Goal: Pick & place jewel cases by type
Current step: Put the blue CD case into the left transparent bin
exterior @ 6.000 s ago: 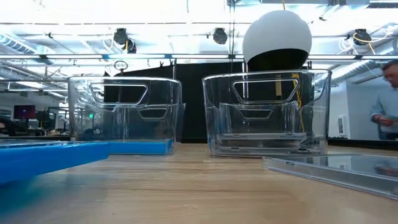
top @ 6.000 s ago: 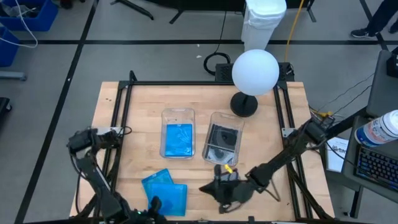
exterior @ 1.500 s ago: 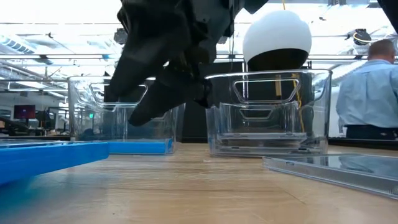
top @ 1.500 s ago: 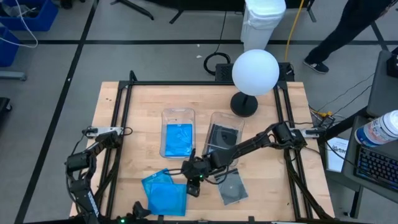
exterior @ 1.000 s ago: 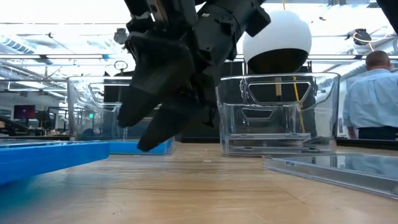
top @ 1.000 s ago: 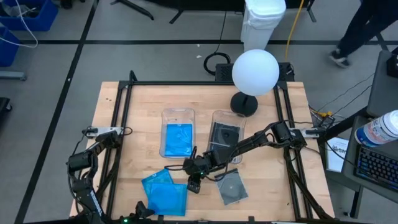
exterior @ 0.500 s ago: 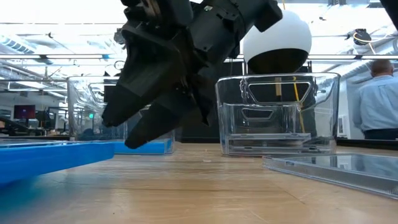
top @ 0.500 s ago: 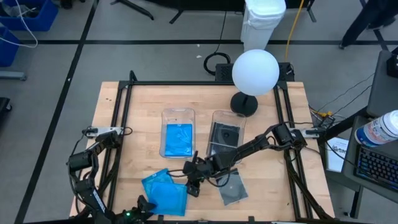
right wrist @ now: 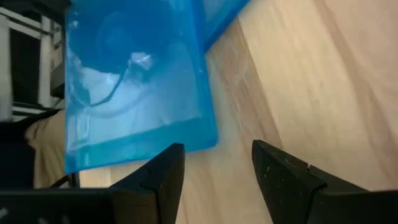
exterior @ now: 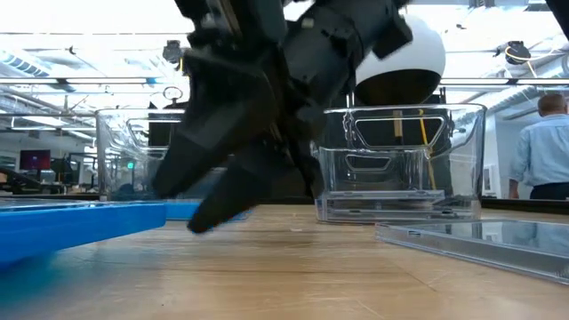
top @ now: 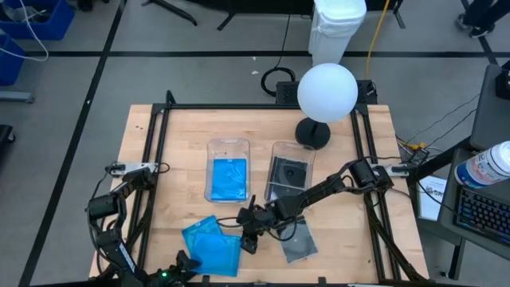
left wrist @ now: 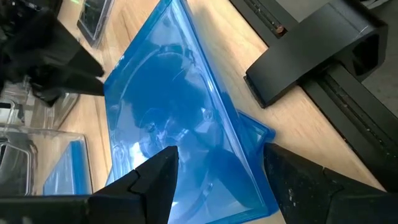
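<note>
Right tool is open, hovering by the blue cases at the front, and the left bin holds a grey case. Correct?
Not quite. The left bin holds a blue case; the grey one is in the right bin, as the high view shows. The rest stands: the right tool is open, empty, beside the blue cases at the front.

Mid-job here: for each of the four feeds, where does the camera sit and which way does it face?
High: overhead, straight down; both arms, right end effector open beside the blue jewel cases.
Low: at tabletop height, looking across; right end effector before two clear bins.
Left wrist: looks past the open left end effector at the blue jewel cases.
Right wrist: looks down past its end effector at the blue cases.
Shared: the blue cases appear in all four.
</note>
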